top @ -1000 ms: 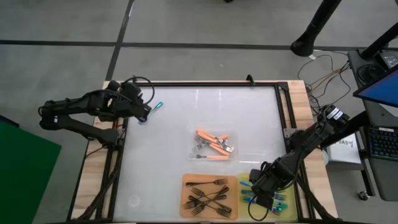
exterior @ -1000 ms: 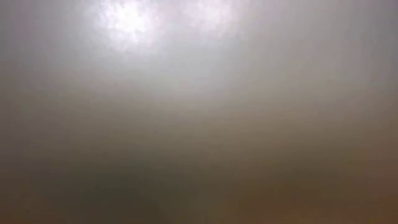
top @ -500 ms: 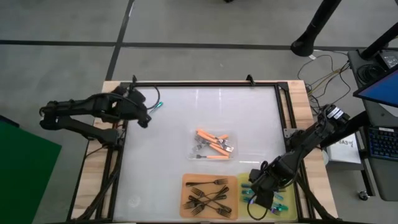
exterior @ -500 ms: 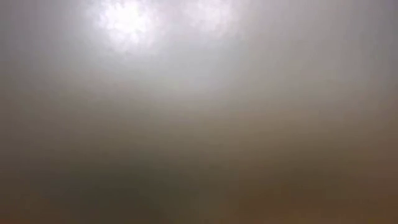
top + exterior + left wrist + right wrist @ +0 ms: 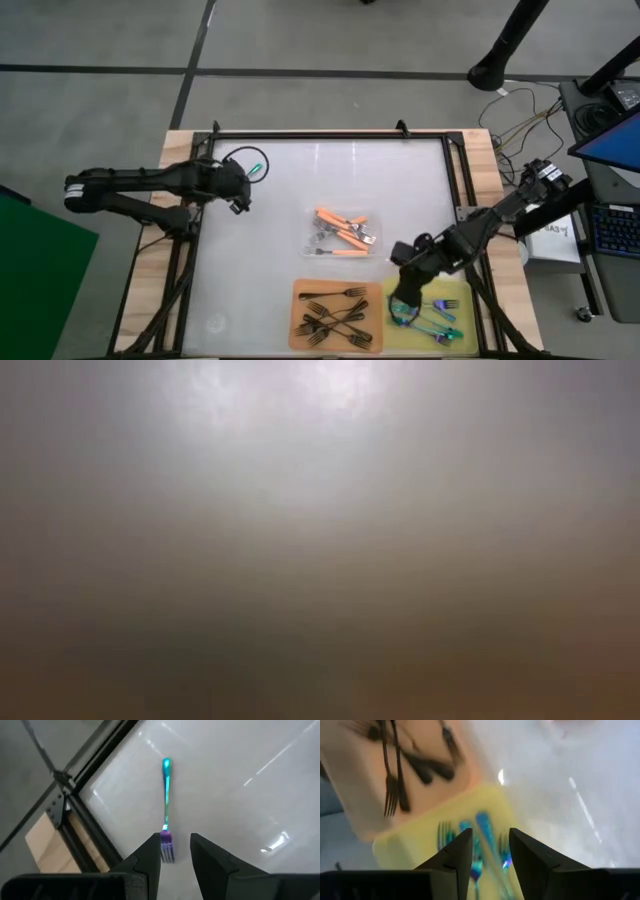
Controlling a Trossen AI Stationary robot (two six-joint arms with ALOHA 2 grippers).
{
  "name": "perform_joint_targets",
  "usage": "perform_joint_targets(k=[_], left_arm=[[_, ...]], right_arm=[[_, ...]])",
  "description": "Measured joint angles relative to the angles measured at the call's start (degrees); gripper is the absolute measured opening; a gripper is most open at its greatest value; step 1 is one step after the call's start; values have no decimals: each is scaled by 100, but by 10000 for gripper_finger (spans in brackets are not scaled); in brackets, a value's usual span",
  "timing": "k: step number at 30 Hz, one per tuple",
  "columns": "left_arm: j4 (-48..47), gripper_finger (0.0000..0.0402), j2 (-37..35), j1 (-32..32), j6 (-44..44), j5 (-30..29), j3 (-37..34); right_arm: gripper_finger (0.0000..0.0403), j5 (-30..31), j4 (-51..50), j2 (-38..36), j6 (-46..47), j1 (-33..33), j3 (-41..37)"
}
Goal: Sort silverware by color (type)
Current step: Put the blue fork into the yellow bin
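Note:
An iridescent fork lies flat on the white table near its far left corner, its teal handle end showing in the high view. My left gripper is open and well above it, one finger on either side of the purple tines. My right gripper is open and hovers at the left edge of the yellow mat, where several iridescent forks lie. Several black forks lie on the orange mat. Orange-handled forks are piled mid-table.
A black frame rail runs round the table, close beside the left gripper in the left wrist view, rail. A dark cable loop hangs by the left arm. White table surface lies bare between the arms. The low view shows only haze.
My left gripper has come down and toward the table's near right, ending over the tine end of the iridescent fork, which has stayed put. My right gripper has risen and drawn off the yellow mat toward the table's middle, uncovering the forks lying there.

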Motion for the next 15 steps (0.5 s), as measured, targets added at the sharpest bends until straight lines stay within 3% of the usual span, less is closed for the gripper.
perform_joint_targets(k=[5, 15], left_arm=[[191, 89, 3, 548, -71, 34, -429], [1143, 89, 324, 1317, 37, 227, -1211]], right_arm=[[121, 299, 4, -57, -608, -453, 0], [118, 313, 35, -44, -1320, -1211, 0]])
